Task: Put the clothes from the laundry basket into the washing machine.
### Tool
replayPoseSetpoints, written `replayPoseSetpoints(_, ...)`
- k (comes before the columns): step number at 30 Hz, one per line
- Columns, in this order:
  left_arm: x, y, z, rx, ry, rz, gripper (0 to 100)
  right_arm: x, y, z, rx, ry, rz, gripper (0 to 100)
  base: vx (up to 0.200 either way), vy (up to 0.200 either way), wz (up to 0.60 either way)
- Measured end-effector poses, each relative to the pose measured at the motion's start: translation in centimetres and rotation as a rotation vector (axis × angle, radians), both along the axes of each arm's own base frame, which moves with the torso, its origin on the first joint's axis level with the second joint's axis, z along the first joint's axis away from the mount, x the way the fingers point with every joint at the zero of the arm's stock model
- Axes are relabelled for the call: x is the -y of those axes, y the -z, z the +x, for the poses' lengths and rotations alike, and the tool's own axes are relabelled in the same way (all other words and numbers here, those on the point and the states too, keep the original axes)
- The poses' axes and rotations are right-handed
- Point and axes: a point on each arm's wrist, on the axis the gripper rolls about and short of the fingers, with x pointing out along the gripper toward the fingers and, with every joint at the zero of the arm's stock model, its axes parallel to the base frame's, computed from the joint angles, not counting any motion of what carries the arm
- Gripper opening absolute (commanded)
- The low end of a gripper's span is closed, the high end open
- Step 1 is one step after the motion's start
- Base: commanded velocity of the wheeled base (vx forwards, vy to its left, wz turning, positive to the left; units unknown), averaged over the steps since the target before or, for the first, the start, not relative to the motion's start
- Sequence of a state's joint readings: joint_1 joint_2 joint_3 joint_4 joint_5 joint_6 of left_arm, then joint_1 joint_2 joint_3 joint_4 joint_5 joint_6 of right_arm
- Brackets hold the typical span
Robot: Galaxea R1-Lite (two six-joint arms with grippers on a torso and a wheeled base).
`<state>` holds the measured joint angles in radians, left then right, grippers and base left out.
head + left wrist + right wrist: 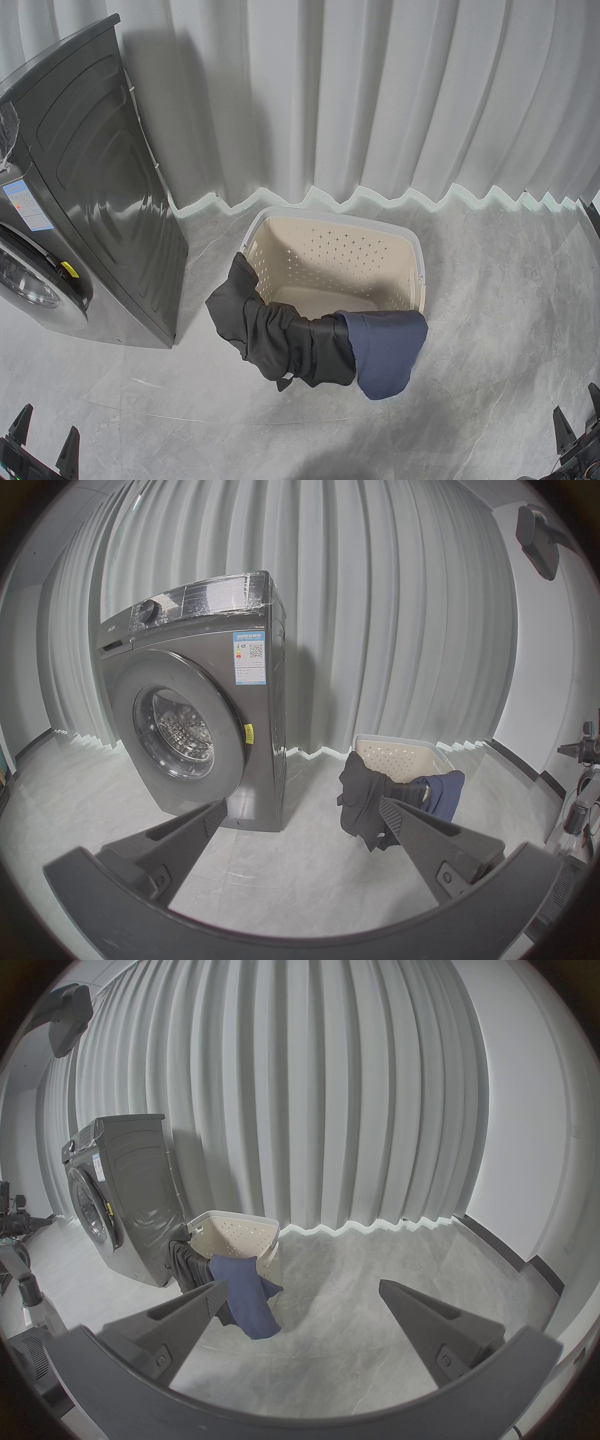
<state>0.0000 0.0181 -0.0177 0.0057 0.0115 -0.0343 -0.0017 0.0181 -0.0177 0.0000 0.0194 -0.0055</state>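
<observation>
Over the laundry basket [334, 215] front rim hang dark clothes [281, 340] and a blue piece [384, 353]; left tool [49, 422] and right tool [575, 400] both released

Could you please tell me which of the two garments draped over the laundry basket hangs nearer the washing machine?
The dark grey garment: it drapes over the basket corner beside the washing machine, while the blue garment hangs at the other corner.
</observation>
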Motion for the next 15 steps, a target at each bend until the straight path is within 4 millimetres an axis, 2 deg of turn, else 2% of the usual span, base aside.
replayPoseSetpoints(1, 0.00, 0.00, 0.00, 0.000, 0.000, 0.000, 100, 0.00, 0.00, 0.00, 0.000, 0.000, 0.000, 100, 0.000, 0.000, 0.00)
replayPoseSetpoints(15, 0.00, 0.00, 0.00, 0.000, 0.000, -0.001, 100, 0.00, 0.00, 0.00, 0.000, 0.000, 0.000, 100, 0.200, 0.000, 0.00)
